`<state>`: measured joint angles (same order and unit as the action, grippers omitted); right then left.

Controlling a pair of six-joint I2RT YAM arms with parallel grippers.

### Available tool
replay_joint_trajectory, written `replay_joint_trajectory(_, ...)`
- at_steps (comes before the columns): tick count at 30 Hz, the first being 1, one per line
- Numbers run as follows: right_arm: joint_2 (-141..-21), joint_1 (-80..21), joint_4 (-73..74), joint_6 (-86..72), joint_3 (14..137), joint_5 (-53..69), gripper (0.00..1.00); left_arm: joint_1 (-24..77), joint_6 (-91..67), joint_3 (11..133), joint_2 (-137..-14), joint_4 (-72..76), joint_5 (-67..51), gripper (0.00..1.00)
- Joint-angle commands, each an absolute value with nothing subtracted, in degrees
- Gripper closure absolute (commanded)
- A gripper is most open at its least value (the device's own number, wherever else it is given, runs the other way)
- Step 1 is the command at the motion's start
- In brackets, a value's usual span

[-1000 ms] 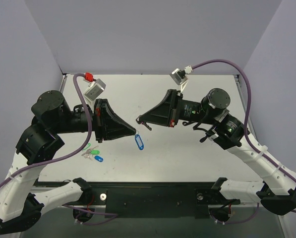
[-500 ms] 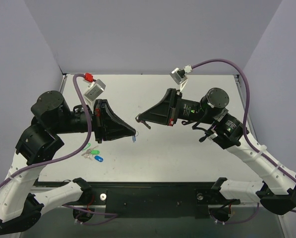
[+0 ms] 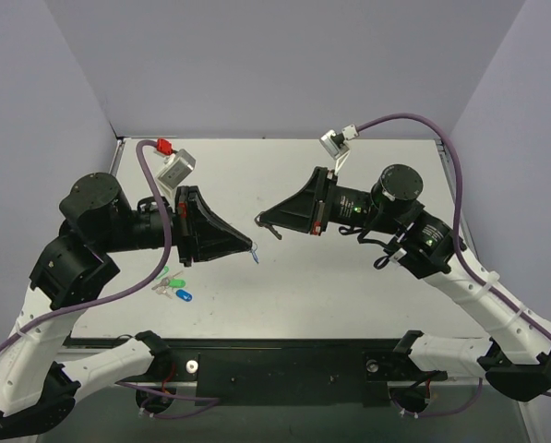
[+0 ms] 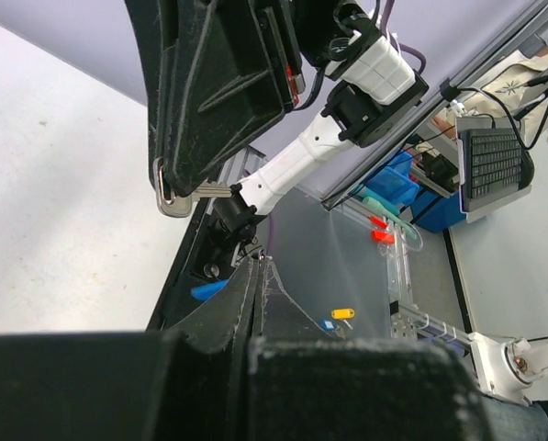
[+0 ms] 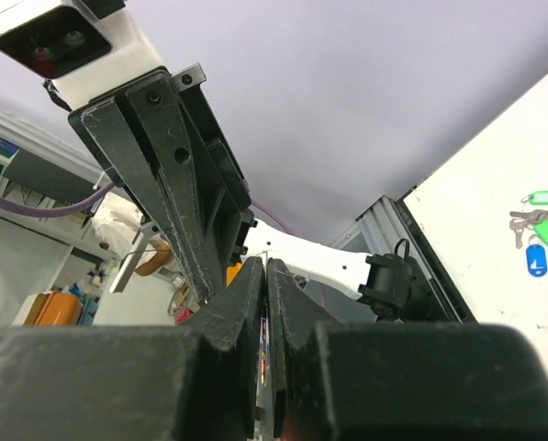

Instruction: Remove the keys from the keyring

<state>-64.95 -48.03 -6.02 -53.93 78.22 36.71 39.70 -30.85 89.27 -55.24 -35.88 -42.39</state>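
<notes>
- Near-left edge: bunched green and blue tags [image 3: 173, 287] lying flat on matte white table [image 3: 349, 286], well apart from both grippers.
- Mid-air above centre: left gripper [image 3: 251, 247] pinched on light-blue keyring [image 3: 256, 259]; right gripper [image 3: 259, 221] clamped on small silver key [image 4: 177, 195], tips near, not touching.
- Open room rightward; plain lilac walls [image 3: 275, 65] behind.
</notes>
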Motion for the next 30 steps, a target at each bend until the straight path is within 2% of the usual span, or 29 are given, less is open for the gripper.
replay_joint_trajectory(1, -62.49, -47.81, -5.82, -51.25, 78.22, 34.9, 1.0, 39.9, -30.94, 89.3, -54.76, -35.07, -39.21, 1.0)
replay_joint_trajectory(9, -59.16, -47.55, 10.45, -42.28, 76.3, 25.85, 1.0, 39.81, -31.72, 88.07, -53.97, -37.0, -32.88, 1.0)
replay_joint_trajectory(17, -54.06, -47.02, 23.27, -38.94, 71.02, 14.42, 1.0, 39.9, -31.55, 87.81, -56.33, -43.42, -19.17, 1.0)
replay_joint_trajectory(30, -47.99, -46.67, 32.52, -39.2, 63.63, 6.24, 1.0, 39.9, -34.45, 83.5, -60.2, -44.03, -6.96, 1.0)
